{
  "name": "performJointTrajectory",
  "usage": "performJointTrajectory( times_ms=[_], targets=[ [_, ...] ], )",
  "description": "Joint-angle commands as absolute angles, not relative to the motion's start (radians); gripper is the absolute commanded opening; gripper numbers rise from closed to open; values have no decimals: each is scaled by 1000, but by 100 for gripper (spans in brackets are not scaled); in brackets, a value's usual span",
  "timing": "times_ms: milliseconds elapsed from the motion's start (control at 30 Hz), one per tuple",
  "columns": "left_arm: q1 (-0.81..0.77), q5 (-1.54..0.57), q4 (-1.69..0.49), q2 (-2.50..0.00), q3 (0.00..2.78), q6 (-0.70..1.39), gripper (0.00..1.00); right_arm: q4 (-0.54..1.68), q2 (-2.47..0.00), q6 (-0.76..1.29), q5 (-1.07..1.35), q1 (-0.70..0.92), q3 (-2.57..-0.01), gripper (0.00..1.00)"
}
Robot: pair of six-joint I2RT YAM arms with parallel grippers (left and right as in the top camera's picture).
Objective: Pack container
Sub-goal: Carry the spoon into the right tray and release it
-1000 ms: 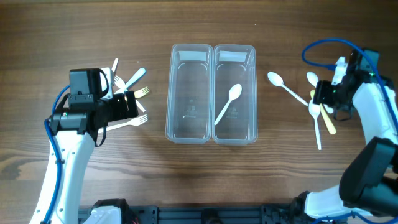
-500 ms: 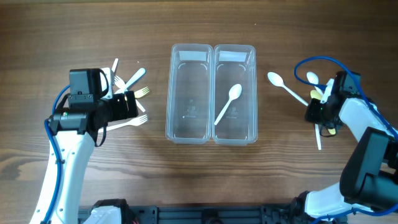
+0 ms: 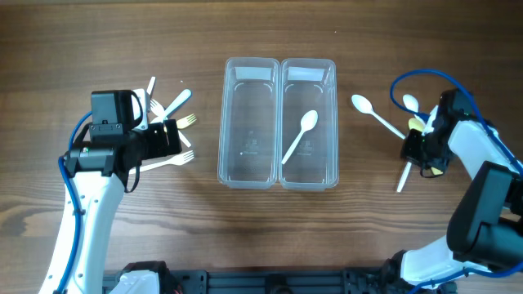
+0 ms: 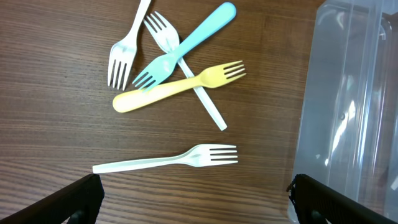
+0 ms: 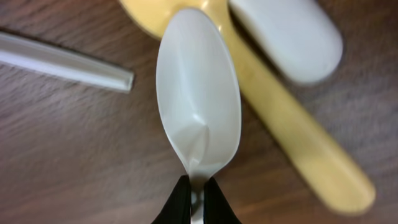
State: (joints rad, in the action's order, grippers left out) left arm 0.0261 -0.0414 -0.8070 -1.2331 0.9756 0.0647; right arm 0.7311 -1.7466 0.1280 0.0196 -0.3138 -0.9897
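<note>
Worktop (image 3: 261,245) with two clear containers side by side: left container (image 3: 237,175) and right container (image 3: 327,73), which holds one white spoon (image 3: 301,135). Five forks (image 4: 180,87) lie below the released left gripper (image 4: 194,186). The right gripper (image 5: 198,199) is clenched on a held spoon (image 5: 199,93), beside one yellow spoon (image 5: 292,137) and two loose spoons (image 3: 364,104).

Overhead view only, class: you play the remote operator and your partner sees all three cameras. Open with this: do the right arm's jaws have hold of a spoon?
Observer: Yes. The right wrist view shows the right jaws shut on the neck of a white spoon, just below its bowl.
Operator: What lies closest to it?
Observer: A yellow spoon runs slantwise behind the bowl. I cannot tell whether they touch.
Operator: And the left arm?
Observer: In the left wrist view the left jaws stand wide open and empty, with a lone white fork on the table between them.
</note>
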Motion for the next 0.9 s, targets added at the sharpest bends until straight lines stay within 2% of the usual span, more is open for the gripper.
performJointTrajectory(
  times_ms=[0,133,267,433,567,600,633,700,767,800,867],
  targets=[
    [24,-32,-805,-1237,993,52,100,788,-1699,160,91,-267,-1107,5],
    [24,-32,-805,-1237,993,52,100,855,-1543,159,207,-162,-1265,4],
    [24,-32,-805,-1237,993,52,100,829,-1422,186,308,-15,-1307,5],
    [24,-32,-805,-1237,993,52,100,704,-1487,293,292,205,-1219,5],
    [24,-32,-805,-1237,993,52,100,614,-1634,315,285,351,-1176,14],
    [24,-32,-805,-1237,993,52,100,601,-1662,317,285,372,-1176,20],
    [24,-32,-805,-1237,993,52,100,589,-1675,315,273,381,-1176,30],
    [24,-32,-805,-1236,993,52,100,582,-1664,297,214,381,-1178,39],
    [24,-32,-805,-1236,993,52,100,585,-1621,215,208,371,-1198,39],
    [24,-32,-805,-1236,993,52,100,589,-1579,180,171,355,-1217,42],
    [24,-32,-805,-1236,993,52,100,588,-1460,123,-53,285,-1229,54]
  ],
)
